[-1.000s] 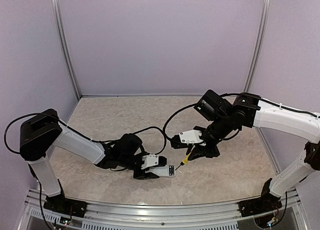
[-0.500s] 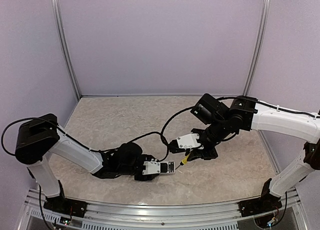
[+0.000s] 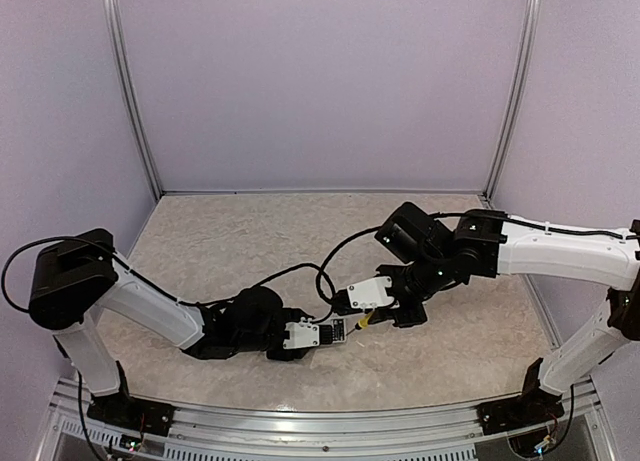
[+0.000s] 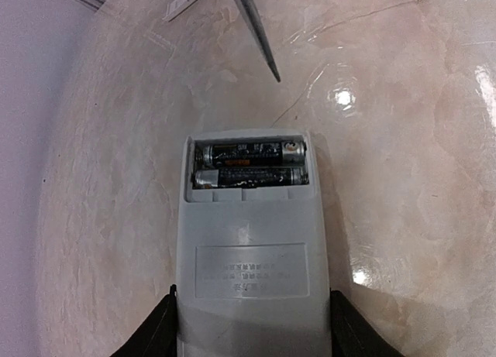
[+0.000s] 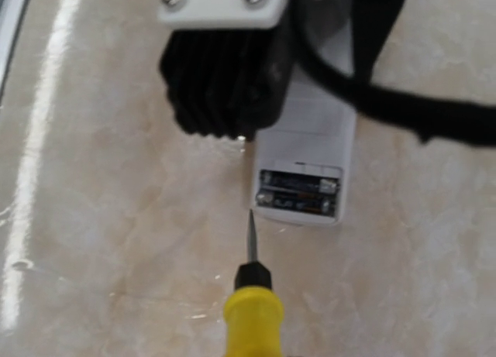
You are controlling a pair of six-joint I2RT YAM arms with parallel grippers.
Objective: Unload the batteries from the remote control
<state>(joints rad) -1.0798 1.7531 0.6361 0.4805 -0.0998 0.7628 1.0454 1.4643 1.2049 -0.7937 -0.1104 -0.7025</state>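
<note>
The white remote control (image 4: pixel 249 248) lies flat on the table with its back up and its battery bay open. Two dark batteries (image 4: pixel 249 165) lie side by side in the bay. My left gripper (image 4: pixel 252 334) is shut on the remote's near end, one finger on each long side. In the top view the remote (image 3: pixel 335 332) is near the front middle. My right gripper (image 3: pixel 392 308) is shut on a yellow-handled screwdriver (image 5: pixel 253 303). Its metal tip sits just off the bay's left corner, close to the batteries (image 5: pixel 298 192). My right fingers are out of the right wrist view.
A small white cover piece (image 4: pixel 183 2) lies on the table beyond the remote. A black cable (image 3: pixel 300 271) loops over the table between the arms. The left gripper's black body (image 5: pixel 225 78) sits over the remote's far end in the right wrist view.
My right arm has moved left and down, bringing the screwdriver tip up to the remote's open end. My left gripper has stayed on the remote, shifting slightly.
</note>
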